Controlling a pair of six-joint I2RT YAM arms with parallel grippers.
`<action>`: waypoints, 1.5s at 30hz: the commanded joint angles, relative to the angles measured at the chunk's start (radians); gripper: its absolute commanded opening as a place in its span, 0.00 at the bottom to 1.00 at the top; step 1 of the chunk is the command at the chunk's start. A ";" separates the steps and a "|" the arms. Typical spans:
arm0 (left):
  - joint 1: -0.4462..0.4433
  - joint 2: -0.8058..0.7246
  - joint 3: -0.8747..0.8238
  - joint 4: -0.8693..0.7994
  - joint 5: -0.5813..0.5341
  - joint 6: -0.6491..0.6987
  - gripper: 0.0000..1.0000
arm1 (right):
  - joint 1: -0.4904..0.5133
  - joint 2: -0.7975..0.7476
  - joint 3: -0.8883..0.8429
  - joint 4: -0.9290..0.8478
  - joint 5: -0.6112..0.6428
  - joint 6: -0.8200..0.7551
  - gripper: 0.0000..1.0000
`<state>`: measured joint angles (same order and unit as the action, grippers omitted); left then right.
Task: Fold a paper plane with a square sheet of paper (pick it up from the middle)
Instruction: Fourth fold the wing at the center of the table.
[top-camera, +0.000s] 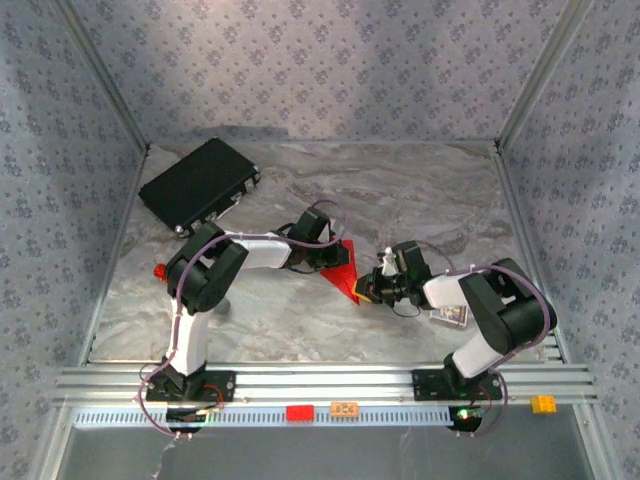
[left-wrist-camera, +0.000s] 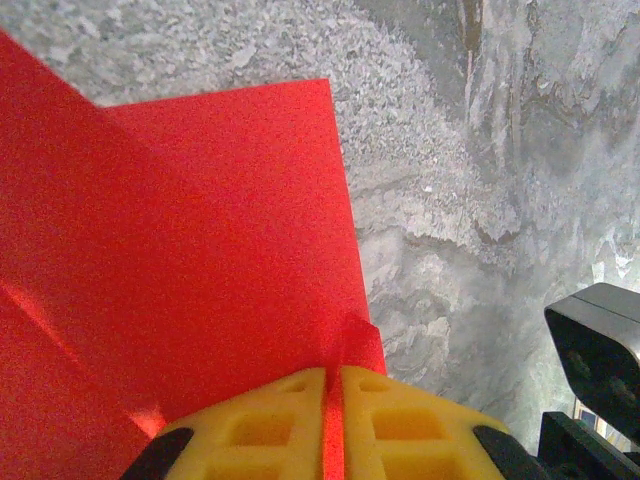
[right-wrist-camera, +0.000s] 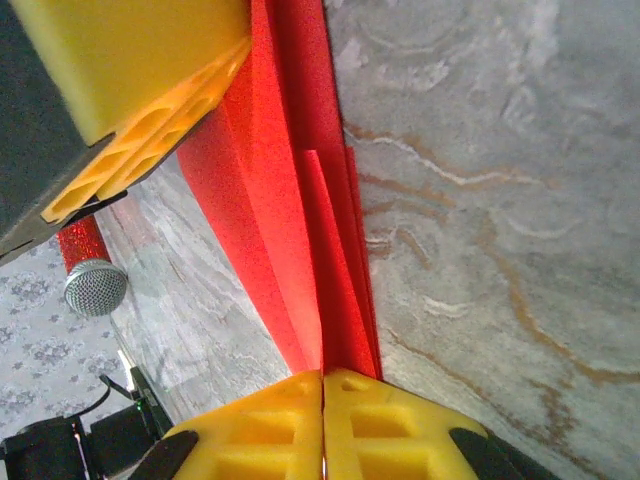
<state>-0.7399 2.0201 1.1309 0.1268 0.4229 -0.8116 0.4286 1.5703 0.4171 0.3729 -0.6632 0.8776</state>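
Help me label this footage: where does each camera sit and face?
Top external: above, behind the arms, looking down at the table; both arms, left gripper and right gripper at the red paper.
Left wrist: on the left arm, looking past its yellow fingers, shut on the paper, to the table.
Right wrist: on the right arm, looking along its fingers, shut likewise.
Both wrist views share the pinched paper.
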 joint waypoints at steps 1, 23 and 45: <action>-0.001 0.050 -0.006 -0.078 -0.013 0.017 0.12 | 0.008 0.014 -0.042 -0.157 0.045 -0.013 0.09; 0.000 0.051 -0.014 -0.065 -0.007 0.015 0.11 | 0.014 -0.062 -0.037 -0.304 0.131 -0.086 0.15; 0.000 0.054 -0.010 -0.064 -0.003 0.013 0.11 | 0.019 -0.091 -0.040 -0.359 0.186 -0.101 0.18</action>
<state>-0.7395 2.0235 1.1309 0.1326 0.4313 -0.8116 0.4442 1.4601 0.4141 0.1932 -0.5774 0.8005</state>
